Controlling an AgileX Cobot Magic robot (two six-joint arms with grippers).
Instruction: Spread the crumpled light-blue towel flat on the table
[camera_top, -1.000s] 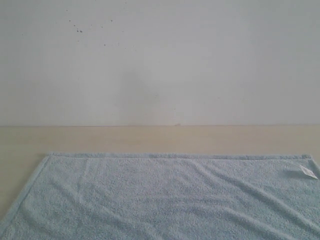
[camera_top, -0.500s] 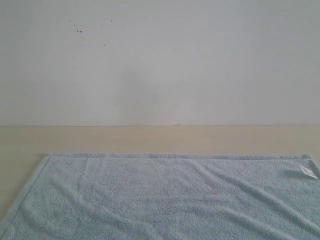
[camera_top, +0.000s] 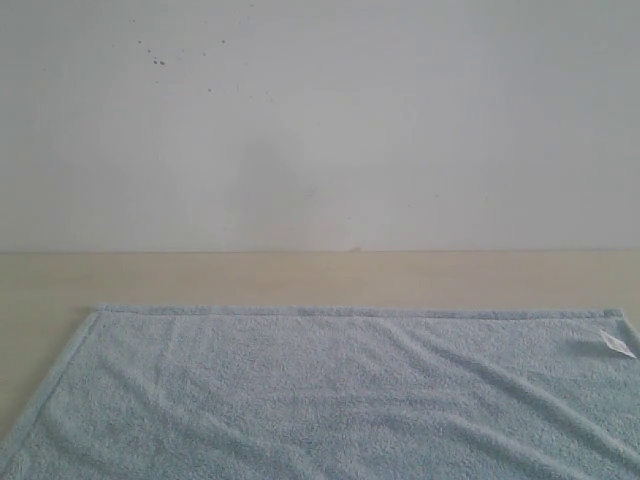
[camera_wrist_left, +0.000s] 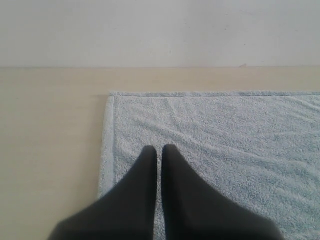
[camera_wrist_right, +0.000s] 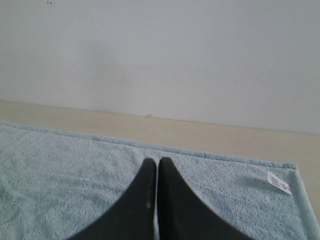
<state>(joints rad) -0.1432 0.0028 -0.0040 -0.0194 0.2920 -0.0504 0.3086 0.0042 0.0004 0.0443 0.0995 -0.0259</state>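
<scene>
The light-blue towel (camera_top: 330, 395) lies spread out on the beige table (camera_top: 300, 278), its far hem straight and a few low ripples running across it. A white tag (camera_top: 617, 343) sits at its far right corner. Neither gripper shows in the exterior view. In the left wrist view my left gripper (camera_wrist_left: 159, 149) is shut with nothing in it, above the towel (camera_wrist_left: 225, 135) near its left hem. In the right wrist view my right gripper (camera_wrist_right: 157, 161) is shut and empty above the towel (camera_wrist_right: 65, 170), with the tag (camera_wrist_right: 279, 182) off to one side.
A white-grey wall (camera_top: 400, 120) with tiny dark specks rises behind the table's far edge. A band of bare table runs between wall and towel, and more bare table (camera_wrist_left: 50, 140) lies beside the towel's left hem.
</scene>
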